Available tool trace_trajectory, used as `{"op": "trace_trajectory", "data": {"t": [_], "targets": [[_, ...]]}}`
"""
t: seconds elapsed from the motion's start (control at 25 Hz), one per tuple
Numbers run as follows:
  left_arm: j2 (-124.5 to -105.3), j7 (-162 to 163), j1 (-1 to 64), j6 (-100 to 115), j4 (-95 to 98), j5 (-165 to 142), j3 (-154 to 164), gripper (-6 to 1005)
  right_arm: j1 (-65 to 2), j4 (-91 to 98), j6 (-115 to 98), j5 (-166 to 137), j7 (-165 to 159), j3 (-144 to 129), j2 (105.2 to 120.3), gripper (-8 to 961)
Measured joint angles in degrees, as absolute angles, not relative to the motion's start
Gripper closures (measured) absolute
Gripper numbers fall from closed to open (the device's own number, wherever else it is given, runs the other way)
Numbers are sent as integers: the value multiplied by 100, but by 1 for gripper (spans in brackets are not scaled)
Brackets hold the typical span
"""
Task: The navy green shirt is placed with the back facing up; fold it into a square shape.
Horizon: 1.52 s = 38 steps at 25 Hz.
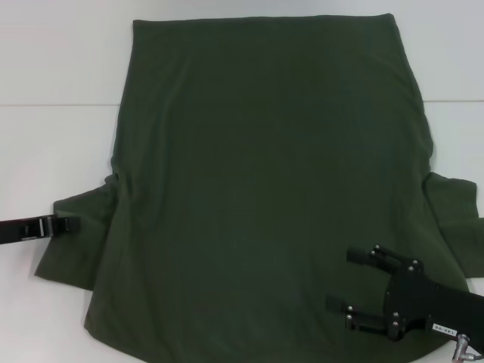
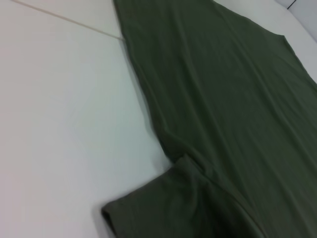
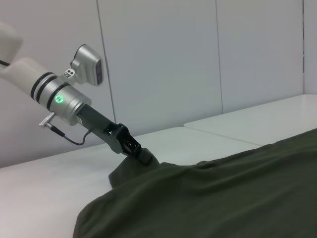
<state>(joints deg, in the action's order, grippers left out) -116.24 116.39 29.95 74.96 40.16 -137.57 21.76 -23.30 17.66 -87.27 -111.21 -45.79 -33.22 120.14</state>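
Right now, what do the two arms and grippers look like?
The left gripper is black with slim fingers, on a silver wrist with black rings and a glowing green light. A grey box sits on that wrist, a thin dark cable loops beneath it, and the arm behind is white. The right gripper is black with silver screws, two spread fingers and a small white label.

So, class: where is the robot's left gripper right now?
In the head view, the left gripper is at the far left, at the edge of the navy green shirt, on its left sleeve.
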Motion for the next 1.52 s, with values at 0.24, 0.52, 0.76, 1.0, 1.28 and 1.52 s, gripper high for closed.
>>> {"op": "trace_trajectory", "data": {"t": [0.24, 0.52, 0.76, 1.0, 1.28, 1.52], "targets": [[-11541, 11791, 2980, 7501, 4216, -13800, 2132, 983, -2338, 1767, -8727, -11115, -4579, -3322, 12015, 54], [-11443, 12031, 2995, 7646, 4588, -13813, 2129, 981, -2338, 1767, -8727, -11109, -4579, -3322, 12014, 53], [-11381, 12265, 3125, 7910, 4738, -13817, 2164, 979, -2338, 1767, -8727, -11118, -4573, -3322, 12014, 53], [-11354, 12742, 3245, 8172, 5117, -13927, 2294, 978, -2349, 1767, -8734, -11123, -4572, -3322, 12015, 53], [-11370, 13399, 3364, 8298, 5519, -13953, 2781, 976, -2370, 1750, -8737, -11133, -4566, -3328, 12015, 54], [-11361, 13649, 3514, 8208, 5631, -14228, 2968, 974, -2388, 1705, -8737, -11136, -4547, -3331, 12014, 54]]}}
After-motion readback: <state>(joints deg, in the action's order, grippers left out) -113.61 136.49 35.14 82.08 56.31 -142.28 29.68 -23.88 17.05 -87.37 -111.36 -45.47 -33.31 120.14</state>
